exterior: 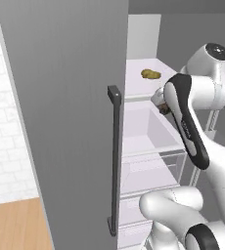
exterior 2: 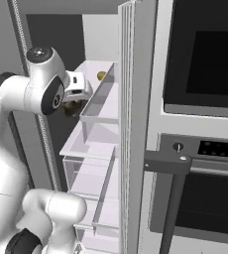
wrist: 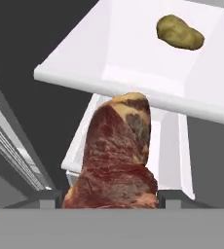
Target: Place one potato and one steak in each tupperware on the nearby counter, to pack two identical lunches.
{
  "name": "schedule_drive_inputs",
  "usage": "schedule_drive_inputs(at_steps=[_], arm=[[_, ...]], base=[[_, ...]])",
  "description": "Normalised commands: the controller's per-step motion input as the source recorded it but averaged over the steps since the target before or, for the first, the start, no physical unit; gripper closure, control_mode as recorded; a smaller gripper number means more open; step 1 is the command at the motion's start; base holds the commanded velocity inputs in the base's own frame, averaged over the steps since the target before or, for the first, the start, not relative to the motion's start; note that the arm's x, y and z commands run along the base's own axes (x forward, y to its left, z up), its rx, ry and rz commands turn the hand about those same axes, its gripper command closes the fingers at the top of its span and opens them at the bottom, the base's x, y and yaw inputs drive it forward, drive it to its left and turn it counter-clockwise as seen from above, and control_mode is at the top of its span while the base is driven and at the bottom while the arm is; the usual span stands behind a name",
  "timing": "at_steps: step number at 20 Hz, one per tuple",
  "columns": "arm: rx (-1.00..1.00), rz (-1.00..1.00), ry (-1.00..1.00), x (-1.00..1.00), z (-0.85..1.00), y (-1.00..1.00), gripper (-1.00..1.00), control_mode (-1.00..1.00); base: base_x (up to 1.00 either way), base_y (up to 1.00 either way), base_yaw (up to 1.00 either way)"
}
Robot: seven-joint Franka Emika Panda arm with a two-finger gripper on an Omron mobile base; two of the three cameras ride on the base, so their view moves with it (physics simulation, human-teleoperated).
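From the left base view, a potato (exterior: 150, 74) lies on the white fridge shelf (exterior: 139, 85). From the right, the arm reaches beside that shelf. In the hand view, the claw (wrist: 110, 197) is clamped on a steak (wrist: 115, 155), just outside the shelf.

Robot arm (exterior: 202, 117) — glossy white, rounded link shells joined by dark grey to black joint bands. Nearest the fridge shelf, the forearm link carries a long black inlay panel (exterior: 185, 119) bordered in white, with faint pale lettering too small to read. Above that panel sits a domed white joint housing topped by a black circular cap (exterior: 217, 50) with a small light centre. The wrist block (exterior 2: 77, 83) beside the shelf is white with a small dark rectangular recess. Lower links are bulbous, smooth white elbows — the lowest ends in a black ring (exterior: 202, 238).
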Motion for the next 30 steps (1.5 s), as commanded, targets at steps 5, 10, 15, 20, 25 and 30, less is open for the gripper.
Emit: schedule_drive_inputs(at_steps=[5,10,15,20,25,30], arm=[[-0.04,0.05,0.04,-0.99,-0.58,-0.02,1.00,-1.00],[0.00,0.00,0.04,-0.72,-0.09,0.00,1.00,-1.00],[0.00,0.00,0.00,-0.26,0.00,0.00,1.00,1.00],[0.00,0.00,0.00,0.00,0.00,0.00,1.00,1.00],[0.00,0.00,0.00,0.00,0.00,0.00,1.00,1.00],[0.00,0.00,0.00,0.00,0.00,0.00,1.00,1.00]], base=[[0.00,0.00,0.00],[0.00,0.00,0.00],[-0.57,0.00,0.00],[-1.00,0.12,0.00],[-1.00,0.14,0.00],[-1.00,0.01,-0.04]])
